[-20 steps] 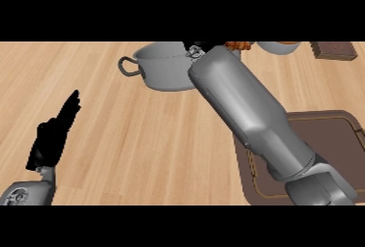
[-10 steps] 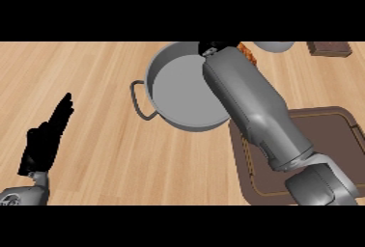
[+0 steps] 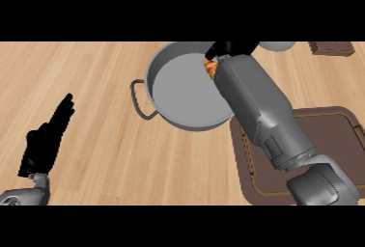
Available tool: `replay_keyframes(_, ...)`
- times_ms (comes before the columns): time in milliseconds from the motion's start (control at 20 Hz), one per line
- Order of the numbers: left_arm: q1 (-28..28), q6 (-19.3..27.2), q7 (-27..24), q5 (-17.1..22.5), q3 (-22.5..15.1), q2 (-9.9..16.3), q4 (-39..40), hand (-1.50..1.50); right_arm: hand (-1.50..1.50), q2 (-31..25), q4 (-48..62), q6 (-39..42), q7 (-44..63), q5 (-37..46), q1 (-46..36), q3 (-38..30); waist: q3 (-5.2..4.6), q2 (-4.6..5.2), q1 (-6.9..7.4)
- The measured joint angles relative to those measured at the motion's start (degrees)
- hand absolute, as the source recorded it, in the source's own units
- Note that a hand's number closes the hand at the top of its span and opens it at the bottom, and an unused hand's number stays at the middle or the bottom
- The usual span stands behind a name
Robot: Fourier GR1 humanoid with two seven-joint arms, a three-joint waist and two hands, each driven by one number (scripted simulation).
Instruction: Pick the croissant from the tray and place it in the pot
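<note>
A grey pot (image 3: 187, 91) with a loop handle stands on the wooden counter at the upper middle. My right forearm reaches up across the brown tray (image 3: 335, 126) and over the pot's right rim. My right hand (image 3: 230, 48) is at the pot's far rim, curled round the orange croissant (image 3: 210, 67), of which only a sliver shows beside the wrist, over the pot's inside. My left hand (image 3: 47, 140) rests open at the lower left, fingers straight and pointing up.
A dark brown block (image 3: 331, 48) lies at the top right corner. A pale rounded object (image 3: 279, 45) peeks out beside my right hand. Bare wooden counter spreads to the left of the pot.
The pot has grown larger and shifted down and right in view as the pot itself moved. My right hand with the croissant now sits over the pot's far inside edge.
</note>
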Motion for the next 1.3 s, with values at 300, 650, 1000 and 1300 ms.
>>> replay_keyframes(300, -0.63, -0.29, 0.22, 0.14, 0.38, 0.31, 0.05, 0.0, -1.5, 0.05, 1.57, -7.75, -4.68, -1.12, -0.99, -2.52, 0.0, 0.12, 0.23)
replay_keyframes(650, 0.35, -0.4, -0.46, 0.24, 0.66, 0.23, 0.33, 0.0, -1.5, 0.55, -3.03, -22.58, -10.58, -3.28, -0.85, -4.45, 0.0, -0.37, 0.08)
replay_keyframes(1000, -0.63, -1.12, 1.12, 0.69, 1.21, 0.68, 0.34, 0.0, -1.5, 0.85, -4.92, -28.5, -16.3, -15.68, -0.16, -2.7, 0.01, -1.11, -0.43)
replay_keyframes(1300, -0.25, -0.66, 0.95, 0.48, 2.24, 0.59, 1.74, 0.0, -1.5, 0.9, -12.68, -31.71, -19.6, -28.24, 6.88, 8.16, -0.01, -1.95, -2.25)
